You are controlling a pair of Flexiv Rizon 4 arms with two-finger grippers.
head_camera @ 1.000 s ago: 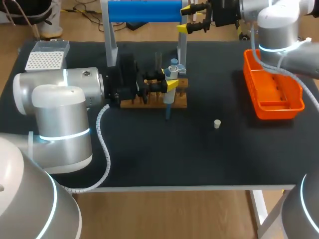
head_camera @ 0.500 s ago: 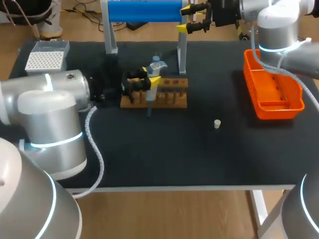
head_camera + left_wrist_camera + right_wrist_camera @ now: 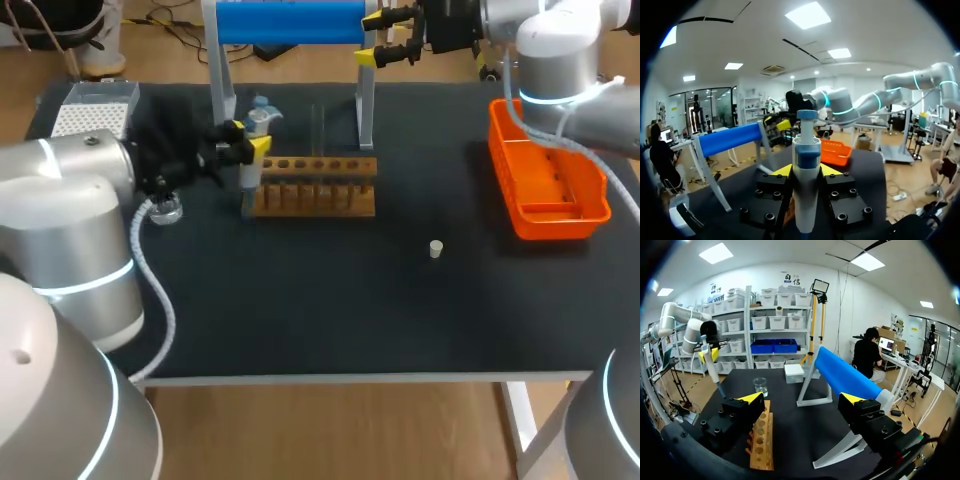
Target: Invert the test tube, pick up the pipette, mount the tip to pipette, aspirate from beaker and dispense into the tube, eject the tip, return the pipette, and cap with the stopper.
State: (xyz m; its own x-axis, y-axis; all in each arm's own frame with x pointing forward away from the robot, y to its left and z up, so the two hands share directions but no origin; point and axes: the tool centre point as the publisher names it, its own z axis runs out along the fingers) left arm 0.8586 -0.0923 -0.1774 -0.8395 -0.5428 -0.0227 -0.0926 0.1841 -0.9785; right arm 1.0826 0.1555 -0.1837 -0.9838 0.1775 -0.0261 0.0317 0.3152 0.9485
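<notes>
**Grip.** The left gripper (image 3: 248,137) is clenched on the pipette (image 3: 247,180). In the left wrist view both yellow-tipped fingers (image 3: 782,170) press the barrel from opposite sides. The right gripper (image 3: 370,38) hangs released, jaws wide apart, near the blue roller stand (image 3: 290,22) at the back of the table, holding nothing.

**Location.** The pipette is held above the table just beside the left end of the wooden rack (image 3: 315,195). It is between the rack and the beaker (image 3: 165,210), and the tip box (image 3: 92,120) lies further to the left.

**Orientation.** The long axis is close to vertical, with the plunger end up and the nozzle end down. I cannot tell whether a tip is mounted.

**Risks.**
- The nozzle hangs low beside the rack, so a sideways move without lift could strike the rack's end or jar the test tube (image 3: 318,130) standing in it.
- The beaker sits on the way to the tip box, and a clip from the nozzle or fingers could tip it.
- The fingers hold a smooth, round barrel. If it slips or rotates, the nozzle would tilt and seat badly on a tip.
</notes>
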